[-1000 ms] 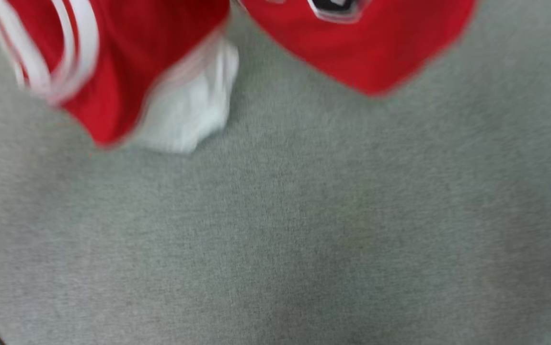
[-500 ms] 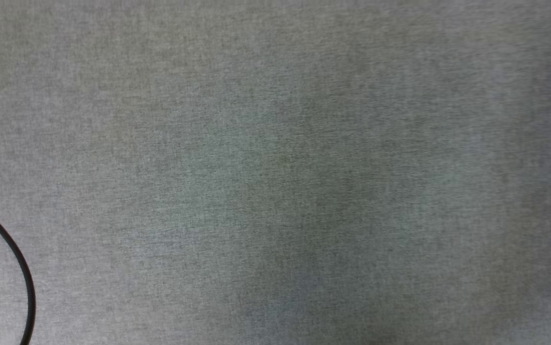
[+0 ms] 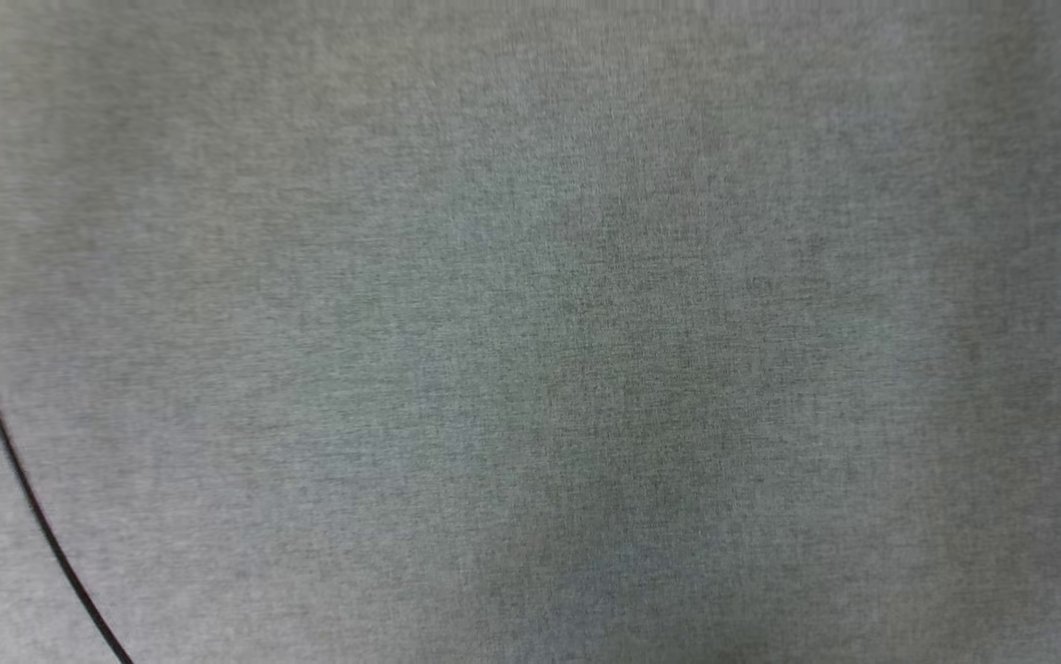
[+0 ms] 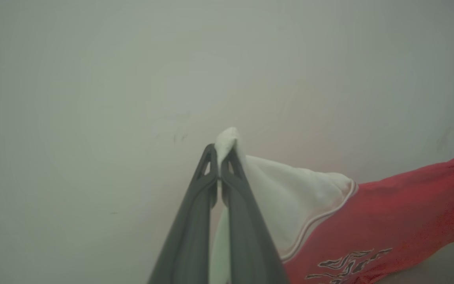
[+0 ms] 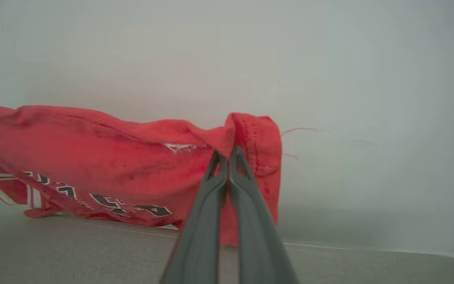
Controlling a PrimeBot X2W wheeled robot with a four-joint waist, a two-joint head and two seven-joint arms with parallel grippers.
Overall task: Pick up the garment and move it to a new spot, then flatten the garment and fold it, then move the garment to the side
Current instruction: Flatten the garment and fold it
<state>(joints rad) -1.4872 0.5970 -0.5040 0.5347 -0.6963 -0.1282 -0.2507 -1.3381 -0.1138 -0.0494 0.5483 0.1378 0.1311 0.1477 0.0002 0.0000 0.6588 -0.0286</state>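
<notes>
Two hands hold the shirt (image 4: 389, 213) stretched between them. The left hand (image 4: 221, 152) is pinched shut on a white corner of the shirt. From there the cloth runs off to that hand's right, past a striped seam into red fabric. The right hand (image 5: 227, 152) is clamped shut on a red corner with a stitched hem, and the body trails away to that hand's left. The shirt's long axis therefore runs from one hand to the other, sagging in the middle.

Black-and-white lettering (image 5: 104, 201) shows along the lower fold, left of the right hand, but it is too crumpled to read. More of it sits low and to the right of the left hand, cut off by the picture's edge and equally unreadable. A small white mark (image 5: 179, 147) lies just left of the right hand's tips.

Below the right hand the shirt's lower fold hangs near a grey table (image 5: 73, 256); whether it touches I cannot tell. A pale blank wall (image 5: 369, 79) stands beyond both hands. In the head view the grey surface looks woven, and a thin dark cable (image 3: 5, 443) curves across it.
</notes>
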